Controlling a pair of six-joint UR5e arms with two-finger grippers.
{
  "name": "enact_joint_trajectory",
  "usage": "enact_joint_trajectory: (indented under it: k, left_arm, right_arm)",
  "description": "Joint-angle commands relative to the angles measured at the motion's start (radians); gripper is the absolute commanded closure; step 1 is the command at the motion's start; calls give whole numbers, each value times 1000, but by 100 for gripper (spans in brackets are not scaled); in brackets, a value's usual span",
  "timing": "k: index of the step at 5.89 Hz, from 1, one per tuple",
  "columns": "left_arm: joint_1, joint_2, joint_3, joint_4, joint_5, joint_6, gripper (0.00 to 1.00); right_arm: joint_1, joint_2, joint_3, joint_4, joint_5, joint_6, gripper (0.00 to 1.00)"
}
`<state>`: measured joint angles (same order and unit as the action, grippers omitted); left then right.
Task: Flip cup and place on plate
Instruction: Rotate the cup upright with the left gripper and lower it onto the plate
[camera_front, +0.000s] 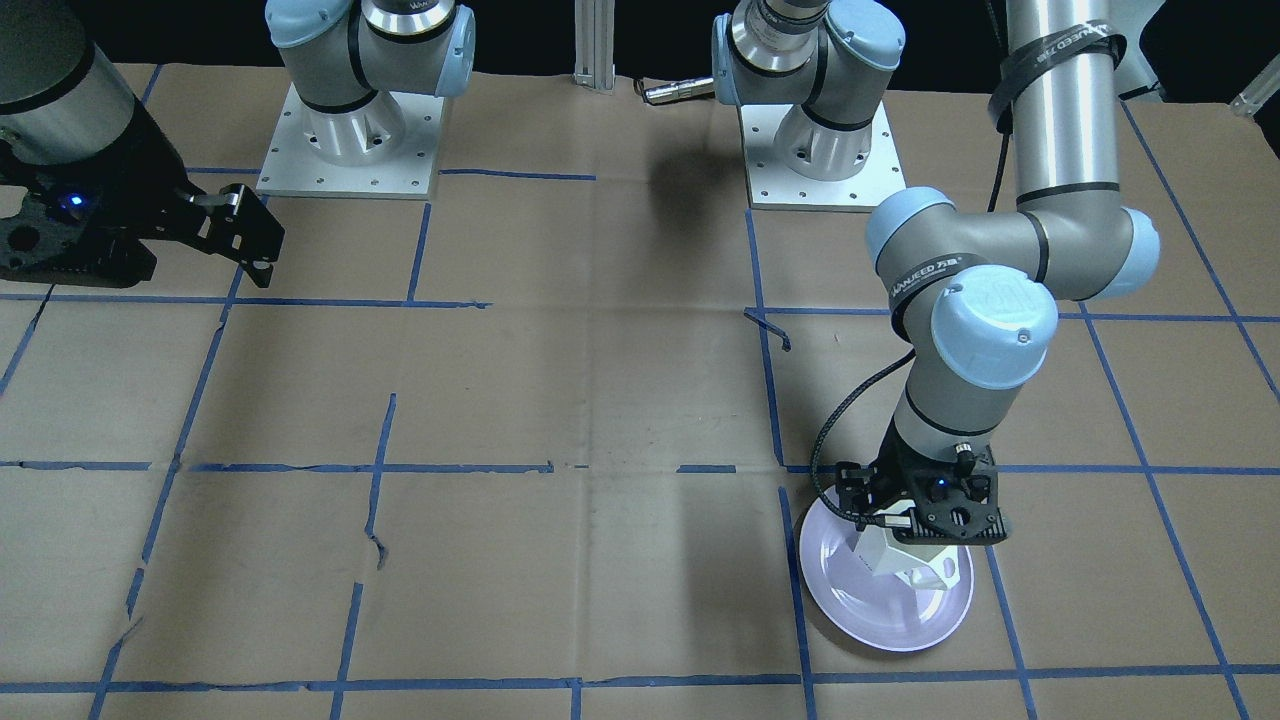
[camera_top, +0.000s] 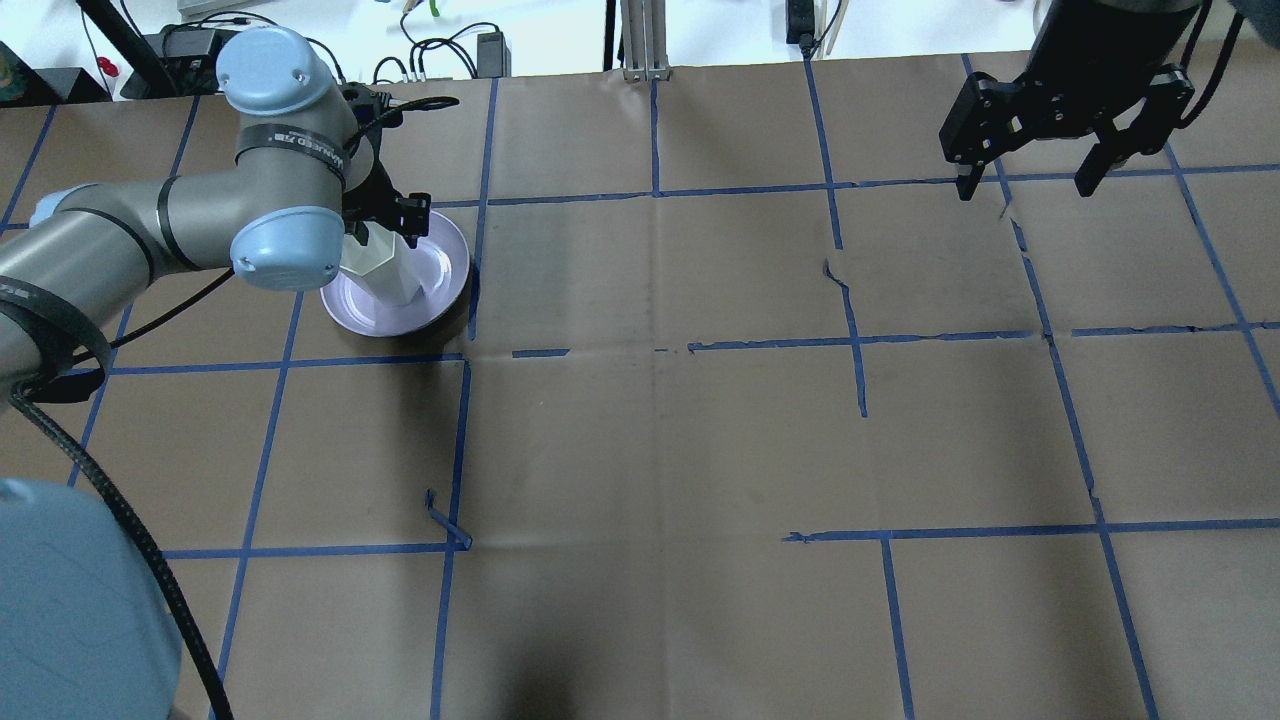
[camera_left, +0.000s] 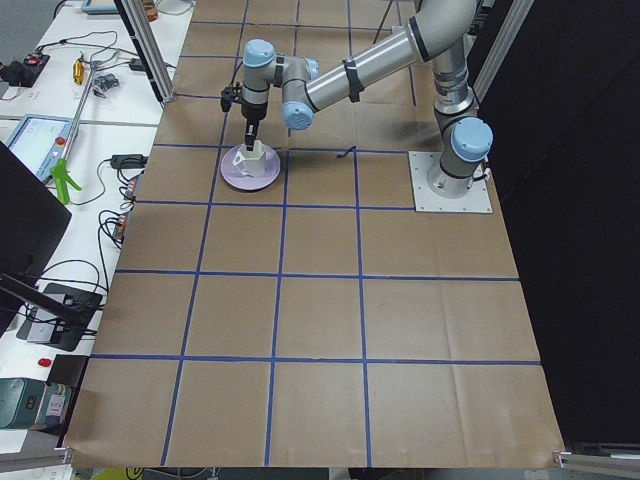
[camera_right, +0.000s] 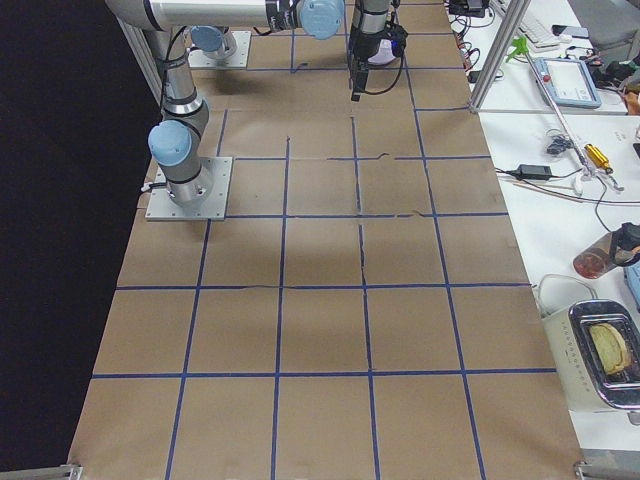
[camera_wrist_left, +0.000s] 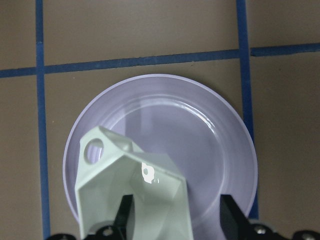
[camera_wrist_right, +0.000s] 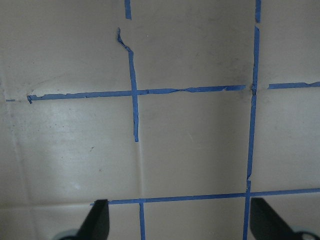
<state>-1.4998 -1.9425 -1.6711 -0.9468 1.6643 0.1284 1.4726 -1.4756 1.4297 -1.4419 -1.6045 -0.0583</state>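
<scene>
Cup (camera_wrist_left: 135, 195) stands on plate (camera_wrist_left: 210, 130) under my left claw (camera_wrist_left: 177, 205).
Its fingers (camera_wrist_left: 230, 217) are spread, one clear of the cup; right claw (camera_wrist_right: 180, 217) gapes wide over the table (camera_wrist_right: 190, 140).

On the table (camera_top: 650, 450), far left part: plate (camera_top: 447, 268), with cup (camera_top: 385, 272) on it, off centre. Straight above cup: left pincer (camera_wrist_left: 176, 215). Well apart, over the far right part: right pincer (camera_top: 1028, 188).

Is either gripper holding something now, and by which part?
Right gripper: nothing. Left gripper: nothing; above the plate, one finger overlaps the cup, the other stands clear of it.
</scene>
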Motion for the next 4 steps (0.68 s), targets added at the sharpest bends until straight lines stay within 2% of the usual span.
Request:
enact_joint_trajectory:
  k: [1,2,4]
  left_arm:
    - [-16,127,54,-320,0,-66,0]
    - [-52,204,56,-430,-39,-166,0]
    - [-124,334,56,-612,-77,-203,0]
  right_arm:
    - [0,0,0,0,0,0,0]
    - [0,0,0,0,0,0,0]
    - [0,0,0,0,0,0,0]
